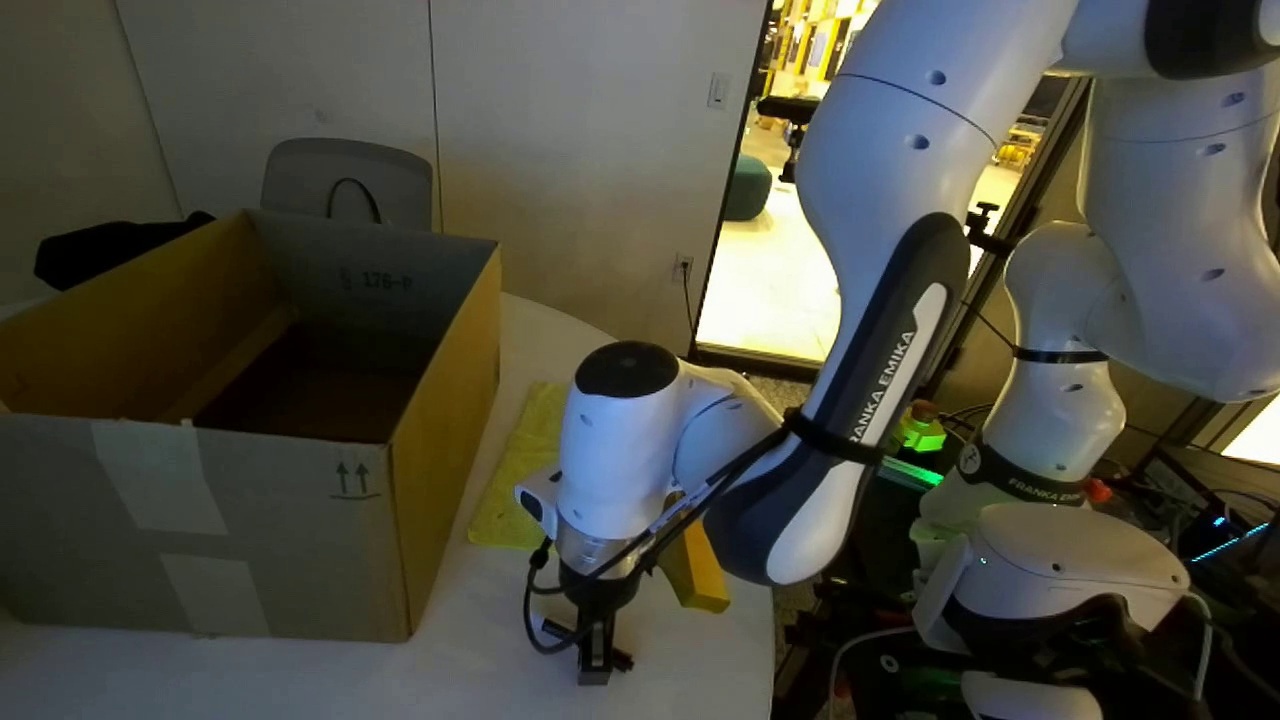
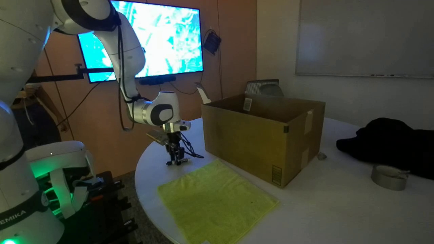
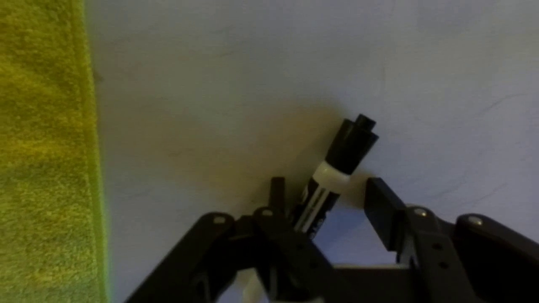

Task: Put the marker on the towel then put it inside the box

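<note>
The marker [image 3: 332,174], black with a white band, lies slanted on the white table in the wrist view. Its lower end is hidden behind a finger. My gripper [image 3: 322,198] is open, with its fingers on either side of the marker. The marker is close to the left finger, and a gap shows to the right finger. In both exterior views the gripper [image 1: 594,670] [image 2: 176,161] points down at the table, with the marker's ends showing beside it. The yellow-green towel [image 2: 217,200] [image 3: 46,147] lies flat beside it. The cardboard box [image 1: 200,520] [image 2: 244,142] stands open beyond the towel.
A yellow block-like piece [image 1: 697,565] is behind the gripper near the table edge. A roll of tape [image 2: 389,179] and a black cloth item [image 2: 390,142] lie past the box. The box walls [image 1: 445,450] stand tall. The table's curved edge [image 2: 139,184] is close to the gripper.
</note>
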### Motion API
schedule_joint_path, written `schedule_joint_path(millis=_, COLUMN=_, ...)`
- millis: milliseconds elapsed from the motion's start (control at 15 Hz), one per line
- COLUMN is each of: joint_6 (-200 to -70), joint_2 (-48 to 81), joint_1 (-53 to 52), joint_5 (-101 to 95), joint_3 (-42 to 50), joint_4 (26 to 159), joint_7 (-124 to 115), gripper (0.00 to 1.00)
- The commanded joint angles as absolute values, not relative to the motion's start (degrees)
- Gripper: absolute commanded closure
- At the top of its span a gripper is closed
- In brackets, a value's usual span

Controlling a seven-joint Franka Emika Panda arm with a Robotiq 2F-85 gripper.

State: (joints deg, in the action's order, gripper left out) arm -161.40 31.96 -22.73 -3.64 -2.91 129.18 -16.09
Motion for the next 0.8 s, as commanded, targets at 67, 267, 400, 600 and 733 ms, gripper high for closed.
schedule_joint_path(millis=67, joint_6=-158.07, joint_2=29.78, joint_1=-20.22, joint_5=-2.86, joint_3=-4.78, joint_4=129.31, joint_7=-13.43, gripper=0.86)
schedule_joint_path(millis=267, joint_6=-156.71, joint_2=28.48, joint_1=-18.71, joint_5=-2.75, joint_3=-5.77, joint_4=129.91, joint_7=-12.03, gripper=0.96)
schedule_joint_path(millis=400, joint_6=-156.50, joint_2=26.87, joint_1=-18.97, joint_5=-3.92, joint_3=-4.12, joint_4=130.81, joint_7=-13.17, gripper=0.95)
schedule_joint_path(millis=600, joint_6=-156.99, joint_2=23.26, joint_1=-19.52, joint_5=-6.30, joint_3=1.11, joint_4=133.02, joint_7=-16.40, gripper=0.95)
schedule_joint_path(millis=733, joint_6=-157.04, joint_2=21.79, joint_1=-20.39, joint_5=-9.62, joint_3=5.83, joint_4=133.77, joint_7=-19.25, gripper=0.95)
